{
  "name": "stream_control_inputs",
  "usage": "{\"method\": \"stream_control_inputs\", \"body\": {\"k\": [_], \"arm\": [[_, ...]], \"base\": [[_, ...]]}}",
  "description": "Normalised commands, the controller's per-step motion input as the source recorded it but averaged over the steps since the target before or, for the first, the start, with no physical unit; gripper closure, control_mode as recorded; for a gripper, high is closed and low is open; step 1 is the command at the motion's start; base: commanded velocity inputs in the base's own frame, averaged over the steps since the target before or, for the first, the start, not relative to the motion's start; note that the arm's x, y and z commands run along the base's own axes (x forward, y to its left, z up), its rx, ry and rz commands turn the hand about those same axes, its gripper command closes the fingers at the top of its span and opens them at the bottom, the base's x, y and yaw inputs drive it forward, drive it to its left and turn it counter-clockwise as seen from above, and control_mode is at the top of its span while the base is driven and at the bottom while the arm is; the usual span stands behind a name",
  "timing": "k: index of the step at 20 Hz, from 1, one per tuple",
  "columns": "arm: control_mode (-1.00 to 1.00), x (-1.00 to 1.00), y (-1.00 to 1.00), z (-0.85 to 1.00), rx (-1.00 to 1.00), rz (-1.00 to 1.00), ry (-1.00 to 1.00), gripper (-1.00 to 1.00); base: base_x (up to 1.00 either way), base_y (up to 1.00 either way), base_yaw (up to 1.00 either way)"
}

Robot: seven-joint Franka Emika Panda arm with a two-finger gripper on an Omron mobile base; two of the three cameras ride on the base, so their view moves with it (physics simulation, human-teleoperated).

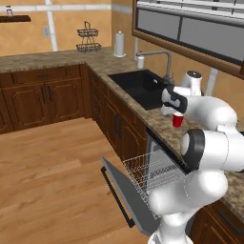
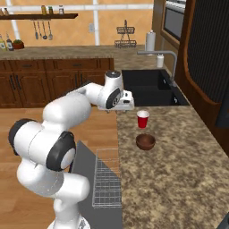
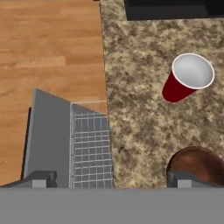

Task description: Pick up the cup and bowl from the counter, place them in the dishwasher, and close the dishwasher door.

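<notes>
No writing readable; gripper gaped wide, cup upper right, bowl behind right fingertip.

Glossy white rounded arm segments; dark grey bands ring the joints; white hand block; small dark grey finger tips.

Both base cameras are looking forward and down from behind the arm, left and right, sharing the tabletop, cup and rack. The hand camera is peering straight down, close above.
</notes>
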Motion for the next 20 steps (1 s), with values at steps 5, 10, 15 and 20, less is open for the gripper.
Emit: {"method": "stream_control_inputs", "body": {"k": [5, 10, 15, 20], "arm": [[-1.0, 0.88, -0.22, -0.15, -0.05, 0.08, 0.09, -1.0], [-1.0, 0.71, -0.17, -0.06, -0.06, 0.04, 0.11, -1.0], [-1.0, 0.19, -0.35, -0.55, -0.03, 0.01, 0.07, -1.0], [-1.0, 0.48, -0.29, -0.3, 0.0, 0.0, 0.1, -1.0]], "base": [[0.0, 0.0, 0.0], [0.0, 0.0, 0.0], [0.0, 0.0, 0.0], [0.0, 0.0, 0.0]]}}
